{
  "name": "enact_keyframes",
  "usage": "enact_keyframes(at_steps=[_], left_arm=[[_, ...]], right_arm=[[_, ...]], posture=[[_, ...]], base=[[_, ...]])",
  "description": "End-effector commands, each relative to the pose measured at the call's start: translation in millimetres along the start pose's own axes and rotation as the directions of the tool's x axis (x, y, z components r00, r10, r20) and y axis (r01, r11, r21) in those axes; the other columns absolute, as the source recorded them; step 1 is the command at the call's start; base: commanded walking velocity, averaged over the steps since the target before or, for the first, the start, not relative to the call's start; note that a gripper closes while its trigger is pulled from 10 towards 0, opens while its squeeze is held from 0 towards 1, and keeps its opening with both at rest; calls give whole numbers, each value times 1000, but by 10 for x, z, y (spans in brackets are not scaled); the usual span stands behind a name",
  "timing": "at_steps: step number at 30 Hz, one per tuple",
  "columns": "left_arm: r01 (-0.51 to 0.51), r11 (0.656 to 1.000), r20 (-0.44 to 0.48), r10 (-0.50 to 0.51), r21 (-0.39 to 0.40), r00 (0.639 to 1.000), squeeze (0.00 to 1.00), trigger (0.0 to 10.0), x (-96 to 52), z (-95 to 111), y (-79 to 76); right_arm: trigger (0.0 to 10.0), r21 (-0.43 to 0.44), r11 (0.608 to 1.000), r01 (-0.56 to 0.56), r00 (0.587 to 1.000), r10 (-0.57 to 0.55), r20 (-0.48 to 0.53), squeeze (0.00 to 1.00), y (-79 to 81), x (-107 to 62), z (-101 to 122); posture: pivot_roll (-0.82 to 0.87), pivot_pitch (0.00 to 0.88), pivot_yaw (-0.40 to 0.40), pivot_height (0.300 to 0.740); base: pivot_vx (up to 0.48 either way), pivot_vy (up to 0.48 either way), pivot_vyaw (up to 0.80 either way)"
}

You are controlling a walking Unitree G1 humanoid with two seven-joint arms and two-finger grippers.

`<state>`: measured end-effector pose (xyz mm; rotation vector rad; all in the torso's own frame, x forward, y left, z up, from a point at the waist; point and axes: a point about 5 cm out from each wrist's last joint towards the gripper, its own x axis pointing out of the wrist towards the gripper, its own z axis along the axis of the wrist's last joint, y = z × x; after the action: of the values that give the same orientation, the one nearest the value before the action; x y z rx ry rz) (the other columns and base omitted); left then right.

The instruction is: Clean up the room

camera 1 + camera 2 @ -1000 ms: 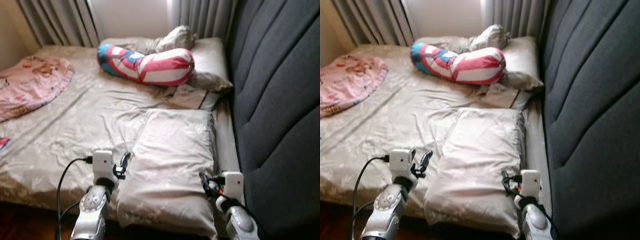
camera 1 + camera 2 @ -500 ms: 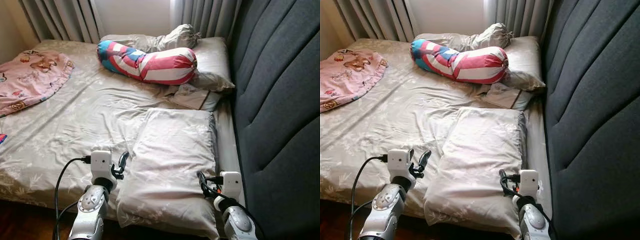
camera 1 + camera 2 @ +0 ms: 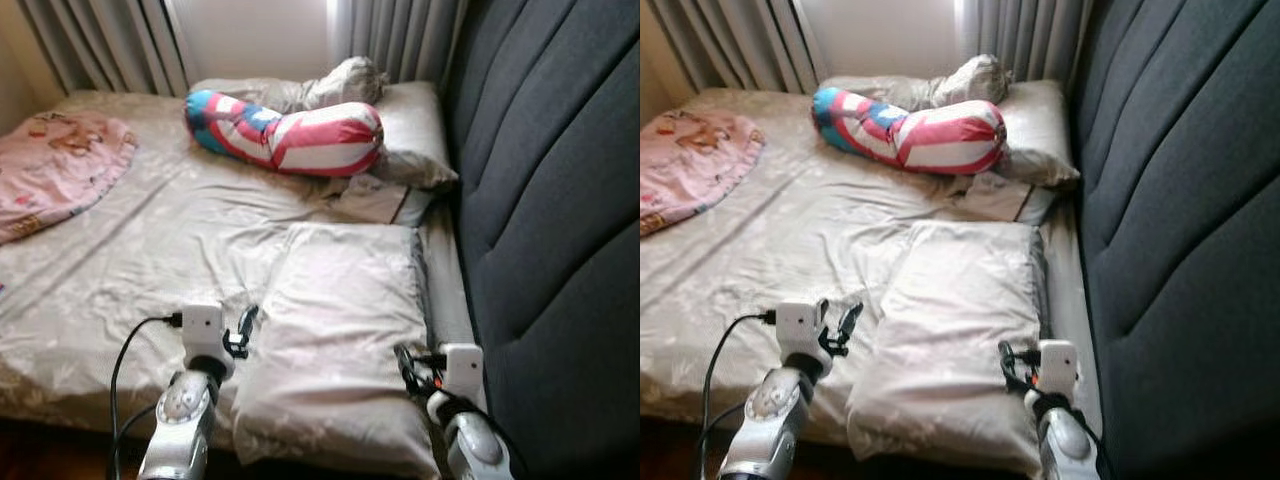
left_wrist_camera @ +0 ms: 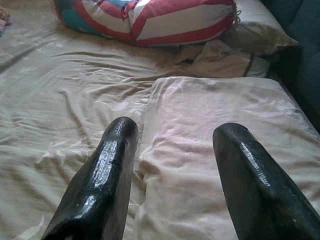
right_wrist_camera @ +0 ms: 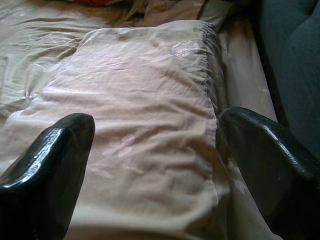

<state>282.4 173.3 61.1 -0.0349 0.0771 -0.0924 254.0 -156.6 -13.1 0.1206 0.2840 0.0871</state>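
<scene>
At the near edge of the bed (image 3: 120,250), the left gripper (image 4: 172,150) and right gripper (image 5: 155,150) hover with fingers spread wide, holding nothing, flanking a pale pillow (image 3: 345,340) beside the grey headboard (image 3: 550,200). Farther back, a red, white and blue striped bolster (image 3: 285,135) lies against another pillow (image 3: 415,130), near a pink blanket (image 3: 55,165) and curtains (image 3: 100,45).

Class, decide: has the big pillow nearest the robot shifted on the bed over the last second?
No. The big pillow keeps its place beside the headboard and below the striped bolster; only the camera moved.
</scene>
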Motion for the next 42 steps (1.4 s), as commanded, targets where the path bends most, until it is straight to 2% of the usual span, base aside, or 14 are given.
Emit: enact_keyframes(at_steps=[1, 6, 20, 36, 42], left_arm=[[9, 1000, -15, -9, 5, 1000, 0, 10000, -4, -20, -9], [11, 1000, -16, -11, 4, 1000, 0, 10000, -5, -24, -10], [30, 1000, -12, -30, -3, 999, 0, 10000, -11, -22, -38], [35, 999, -10, -35, -9, 999, 0, 10000, -7, -26, -50], [35, 999, -11, -35, -6, 999, 0, 10000, -4, -22, -53]], right_arm=[[10000, 2, 1000, 6, 1000, -6, 3, 0, -8, 3, 11], [10000, 2, 1000, 5, 1000, -5, 4, 0, -1, 2, 12], [10000, 2, 1000, 5, 1000, -5, 12, 0, 12, -8, 19], [10000, -1, 1000, -1, 1000, 1, 14, 0, 22, -9, 31], [10000, -1, 1000, -1, 1000, 1, 10, 0, 18, -8, 28]], posture=[[-115, 49, -26, 740], [-116, 51, -26, 740], [-116, 53, -25, 740], [-118, 47, -28, 740], [-118, 50, -28, 740]], base=[[259, 0, 0], [262, 0, 0], [0, 0, 0], [249, 0, 0], [0, 0, 0]])
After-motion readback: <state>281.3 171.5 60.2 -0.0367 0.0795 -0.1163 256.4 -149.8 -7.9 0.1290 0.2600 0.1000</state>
